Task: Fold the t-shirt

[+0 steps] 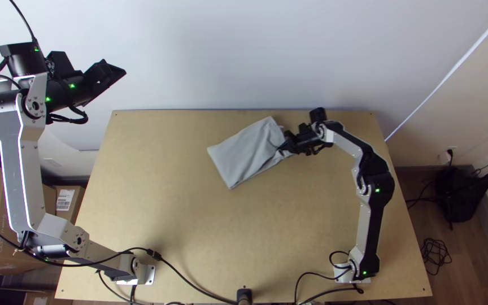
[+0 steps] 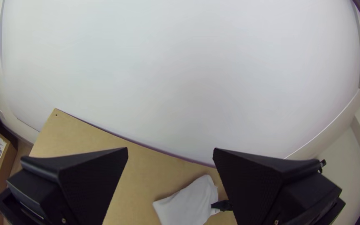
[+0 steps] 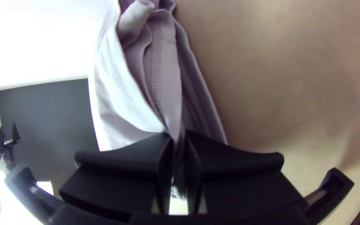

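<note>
I have my right claw [image 1: 283, 148] clenched on a layered edge of the folded grey t-shirt [image 1: 244, 153] just beside it; my left claw [image 1: 120, 73] gapes, well apart from a labelled carton [image 1: 77, 210].

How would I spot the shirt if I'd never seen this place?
On the light wooden table, look to the middle of its far half. There lies a pale grey, folded t-shirt. It is the soft, flat cloth, one end pinched in the black right gripper.
</note>
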